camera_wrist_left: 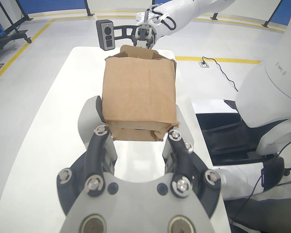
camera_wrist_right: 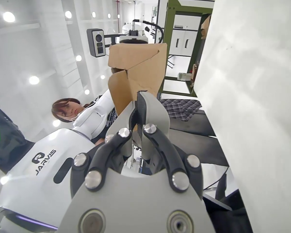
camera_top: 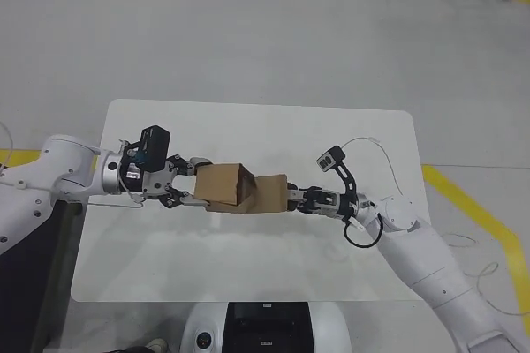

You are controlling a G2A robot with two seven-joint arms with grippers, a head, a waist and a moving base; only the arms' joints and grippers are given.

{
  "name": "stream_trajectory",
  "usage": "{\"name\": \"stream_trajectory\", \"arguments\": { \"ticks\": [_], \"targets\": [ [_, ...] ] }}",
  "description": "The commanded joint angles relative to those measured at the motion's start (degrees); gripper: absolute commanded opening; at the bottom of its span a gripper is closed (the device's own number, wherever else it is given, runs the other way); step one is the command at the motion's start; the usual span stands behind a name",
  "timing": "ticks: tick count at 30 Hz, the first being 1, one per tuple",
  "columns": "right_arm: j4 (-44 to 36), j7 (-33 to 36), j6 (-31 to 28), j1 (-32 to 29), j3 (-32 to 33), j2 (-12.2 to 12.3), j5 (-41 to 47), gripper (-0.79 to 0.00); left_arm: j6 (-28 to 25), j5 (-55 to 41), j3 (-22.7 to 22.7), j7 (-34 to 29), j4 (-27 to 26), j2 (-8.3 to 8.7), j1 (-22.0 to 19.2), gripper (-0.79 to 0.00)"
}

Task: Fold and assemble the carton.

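One brown carton is held between both arms over the middle of the white tabletop. It lies on its side, with its long axis running from one arm to the other. In the right wrist view a strip of background shows between carton and tabletop, so the carton hangs clear of the surface.

Carton state: the body is squared up into a box shape.
- End facing the left claw: flaps are folded inward and overlap, with a narrow dark slit between them; they are not flush.
- End facing the right claw: not closed. One flap sticks straight out toward that claw, and another stands bent beside it.
- Contents: the interior is dark where it shows, so it cannot be told whether anything is inside.

Left claw: fingers are spread wide, one on each side wall of the carton at its near end. Both touch the cardboard, clamped across the carton's width.

Right claw: fingers are pressed together, nipping the outer edge of the protruding flap, with thin cardboard between the pads. In the top view this claw sits just beyond the flap's end, in line with the carton.
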Motion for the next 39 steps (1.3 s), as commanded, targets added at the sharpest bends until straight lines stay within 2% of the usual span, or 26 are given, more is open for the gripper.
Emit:
{"name": "stream_trajectory", "arguments": {
  "ticks": [1, 20, 22, 24, 25, 27, 39],
  "targets": [
    [0.11, 0.56, -0.44, 0.38, -0.16, -0.27, 0.74, -0.785, 0.0, -0.17, 0.13, -0.62, -0.05, -0.18, -0.05, -0.523],
    [-1.58, -0.88, 0.08, 3.36, -2.54, -2.57, -2.54, -0.785, 0.0, -0.92, 1.08, -4.21, -0.2, -1.4, -1.34, -0.52],
    [-2.13, -1.01, 0.45, 3.3, -2.4, -2.65, -2.67, -0.677, 0.0, -0.96, 1.15, -4.42, -0.21, -1.44, -1.42, -0.52],
    [-2.4, -1.07, 0.75, 3.19, -2.19, -2.71, -2.82, -0.637, 0.0, -1.05, 1.23, -4.68, -0.24, -1.49, -1.49, -0.52],
    [-2.55, -0.97, 0.94, 3.14, -2.15, -2.74, -2.91, -0.588, 0.0, -0.99, 1.24, -4.86, -0.27, -1.52, -1.56, -0.52],
    [-2.71, -0.8, 1.43, 3.08, -2.07, -2.79, -3.22, -0.566, 0.0, -0.97, 1.26, -5.02, -0.35, -1.58, -1.66, -0.52],
    [-2.88, -0.98, 2.65, 2.63, -1.13, -2.93, -6.55, -0.643, 0.0, -0.85, 1.19, -5.01, -0.2, -1.72, -1.81, -0.52]
  ]
}}
